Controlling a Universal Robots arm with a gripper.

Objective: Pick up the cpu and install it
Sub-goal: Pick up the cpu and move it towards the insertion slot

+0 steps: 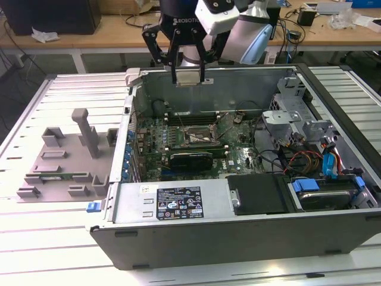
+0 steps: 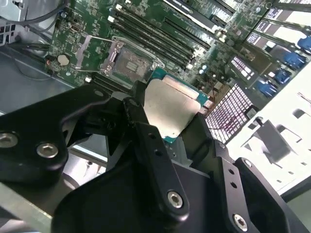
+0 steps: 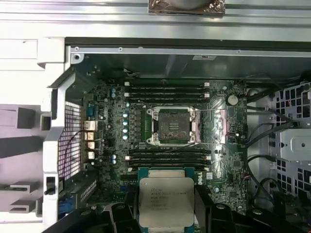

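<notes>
Slatted metal workbench (image 1: 65,250) carries 1 open computer case (image 1: 178,244) lying on its side, and the socket sits deep inside that case. Robot arm (image 1: 250,33) hangs over the case's far wall, beyond the socket in the exterior view. Grey plastic fixture (image 1: 59,161) lies on the bench outside the case, well apart from the socket toward the exterior view's left. Drive bay with blue cables (image 1: 330,164) is inside the case, well off the socket toward the exterior view's right. Green motherboard (image 3: 112,121) surrounds the socket on all sides. 2 banks of black memory slots (image 3: 165,90) flank the socket, 1 on each of 2 opposite sides, just beside it.

Socket (image 3: 172,126) is open, its contact field bare, metal frame around it, nothing seated in it; seen also in the exterior view (image 1: 199,138) and the second wrist view (image 2: 131,60).

Gripper (image 3: 166,213) is black, 2 fingers, clamped on opposite edges of the cpu. The cpu (image 3: 166,201) is held in the air, clear above the socket and not touching it, silver lid toward the first wrist camera. Second wrist view has the cpu (image 2: 170,104) pinched between the fingers (image 2: 141,121), socket beyond it.
</notes>
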